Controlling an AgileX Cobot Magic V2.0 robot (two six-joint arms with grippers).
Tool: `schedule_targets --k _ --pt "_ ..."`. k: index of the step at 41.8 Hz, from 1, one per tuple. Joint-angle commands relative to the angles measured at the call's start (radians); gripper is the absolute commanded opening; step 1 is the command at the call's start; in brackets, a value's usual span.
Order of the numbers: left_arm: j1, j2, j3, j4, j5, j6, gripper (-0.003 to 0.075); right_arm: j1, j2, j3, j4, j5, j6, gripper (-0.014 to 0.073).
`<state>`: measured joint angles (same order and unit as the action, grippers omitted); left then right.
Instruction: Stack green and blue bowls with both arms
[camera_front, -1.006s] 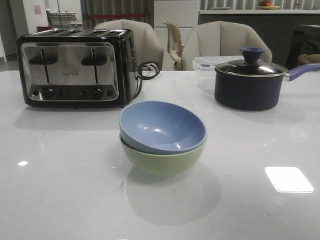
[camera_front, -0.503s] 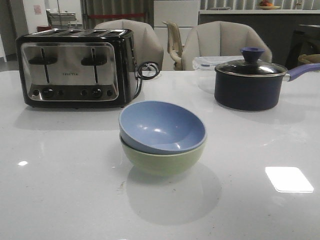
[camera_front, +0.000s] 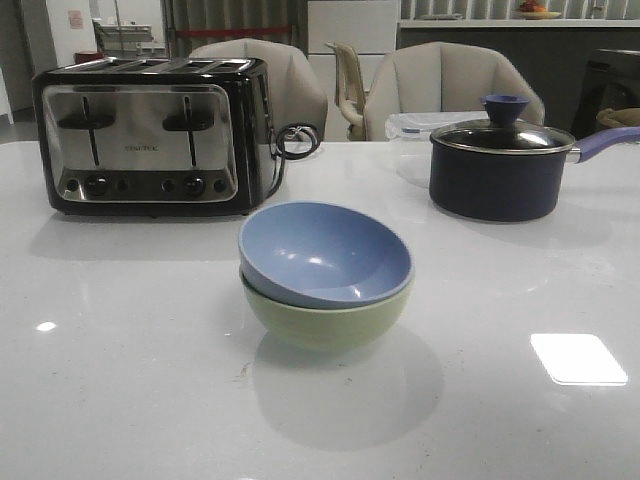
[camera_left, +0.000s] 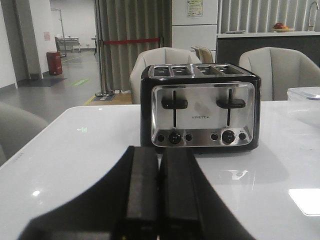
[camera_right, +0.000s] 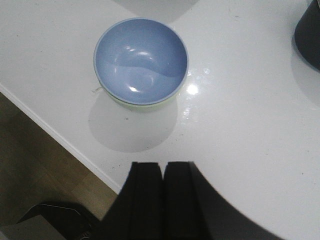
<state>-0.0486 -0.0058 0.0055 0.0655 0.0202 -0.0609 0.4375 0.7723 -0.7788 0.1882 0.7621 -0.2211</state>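
Observation:
The dusty blue bowl (camera_front: 325, 253) sits nested inside the pale green bowl (camera_front: 325, 323) at the middle of the white table (camera_front: 120, 380). The stack also shows in the right wrist view, blue bowl (camera_right: 141, 59) over a sliver of green rim (camera_right: 145, 105). My right gripper (camera_right: 163, 165) is shut and empty, held high above the table's front edge, apart from the bowls. My left gripper (camera_left: 158, 150) is shut and empty, well above the table, facing the toaster. Neither arm shows in the front view.
A black and chrome four-slot toaster (camera_front: 150, 135) stands at the back left, also in the left wrist view (camera_left: 200, 105). A dark lidded saucepan (camera_front: 497, 165) with a blue handle stands at the back right. Chairs stand behind the table.

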Motion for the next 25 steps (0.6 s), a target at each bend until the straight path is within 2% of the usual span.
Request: schedule_targets --k 1,15,21,25 --pt "-0.005 -0.016 0.006 -0.002 -0.088 -0.011 0.0099 -0.003 -0.004 -0.029 0.009 -0.062 -0.009 0.0036" --pt "-0.005 -0.016 0.006 -0.002 -0.088 -0.011 0.0099 -0.013 -0.034 -0.021 0.000 -0.069 -0.009 0.0036" --pt "-0.005 -0.015 0.006 -0.002 -0.088 -0.011 0.0099 -0.114 -0.156 0.030 0.000 -0.117 -0.009 0.0036" --pt "-0.005 -0.015 0.006 -0.002 -0.088 -0.011 0.0099 -0.198 -0.250 0.112 -0.003 -0.212 -0.009 0.0036"
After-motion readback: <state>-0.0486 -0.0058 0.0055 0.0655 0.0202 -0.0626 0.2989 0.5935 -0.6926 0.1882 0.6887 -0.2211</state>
